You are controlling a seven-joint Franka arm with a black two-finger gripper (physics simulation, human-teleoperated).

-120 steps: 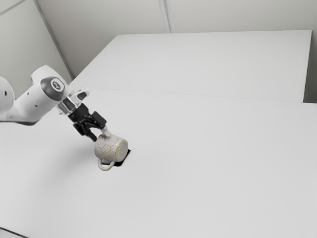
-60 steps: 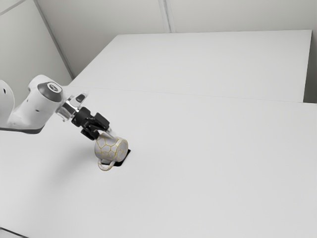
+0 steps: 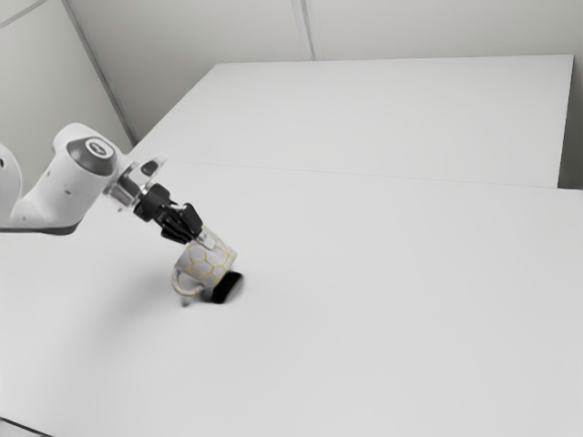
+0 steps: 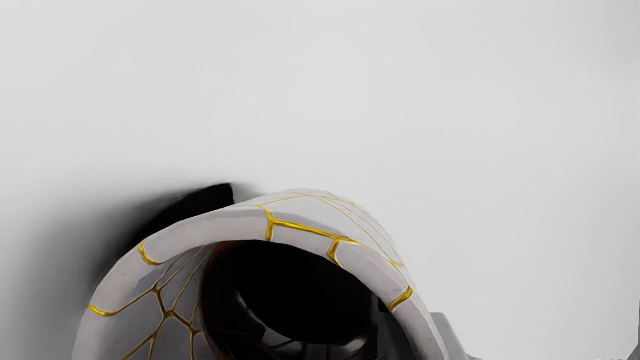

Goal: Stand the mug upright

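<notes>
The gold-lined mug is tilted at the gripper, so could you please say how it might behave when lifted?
The mug should stay stiff, its thick rim looking ceramic. It may pivot in the gripper, which pinches only one side of the wall. Let go at this tilt, it would probably tip, perhaps rolling until its handle stops it.

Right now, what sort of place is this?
Probably a bare test room in simulation: plain pale wall panels, a wide white table, and one robot arm.

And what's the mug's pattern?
The mug is pale grey with gold, web-like lines, clearest in the wrist view.
</notes>
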